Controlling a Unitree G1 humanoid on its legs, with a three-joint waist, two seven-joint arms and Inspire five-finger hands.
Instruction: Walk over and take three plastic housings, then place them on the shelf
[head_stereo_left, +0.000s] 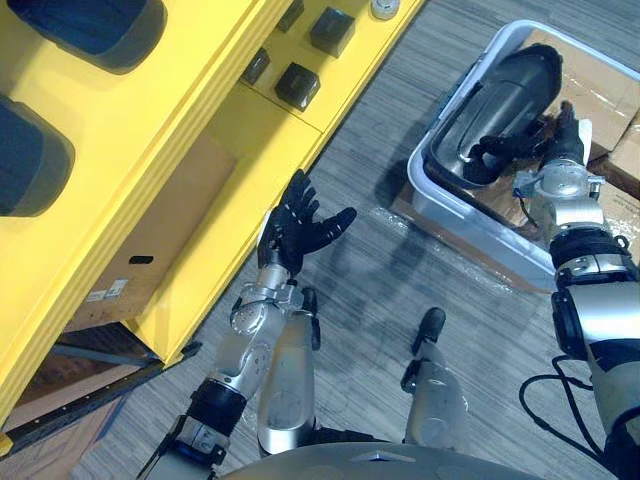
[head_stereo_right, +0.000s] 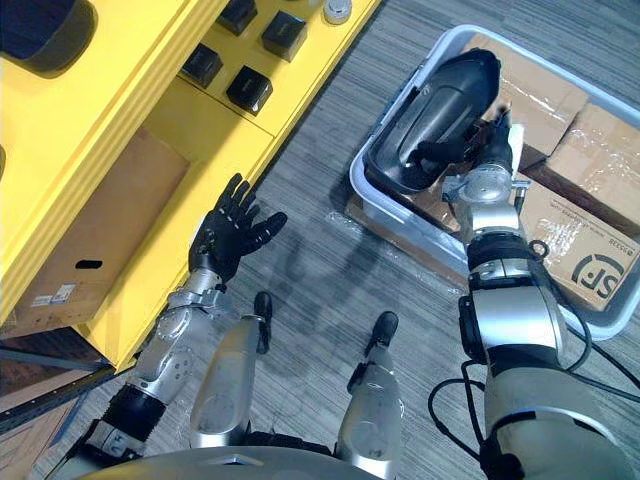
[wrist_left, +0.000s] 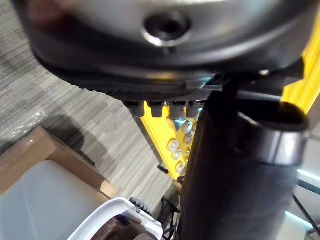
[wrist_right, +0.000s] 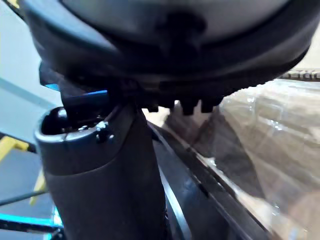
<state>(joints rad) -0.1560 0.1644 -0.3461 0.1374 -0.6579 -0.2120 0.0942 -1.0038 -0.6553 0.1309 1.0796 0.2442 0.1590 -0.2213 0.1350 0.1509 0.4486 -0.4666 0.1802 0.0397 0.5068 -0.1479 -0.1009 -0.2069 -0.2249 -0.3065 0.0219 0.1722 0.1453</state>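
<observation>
A large black plastic housing (head_stereo_left: 500, 95) lies tilted in a pale tub (head_stereo_left: 450, 215) on the floor at the right, its far end rising over the tub's rim. My right hand (head_stereo_right: 488, 140) reaches into the tub, its fingers (head_stereo_right: 437, 152) open at the housing's near edge. Close up in the right wrist view, the thumb (wrist_right: 105, 185) stands beside the housing's dark rim (wrist_right: 200, 185). My left hand (head_stereo_left: 300, 225) hovers open and holds nothing, next to the yellow shelf (head_stereo_left: 200, 120). Two dark housings (head_stereo_left: 90, 30) rest on the shelf's upper level at the far left.
Small black blocks (head_stereo_left: 297, 85) sit on the shelf's lower board. A cardboard box (head_stereo_left: 150, 240) is tucked under the shelf. Film-wrapped cardboard boxes (head_stereo_right: 590, 150) lie in and under the tub. Grey wood-look flooring runs between shelf and tub.
</observation>
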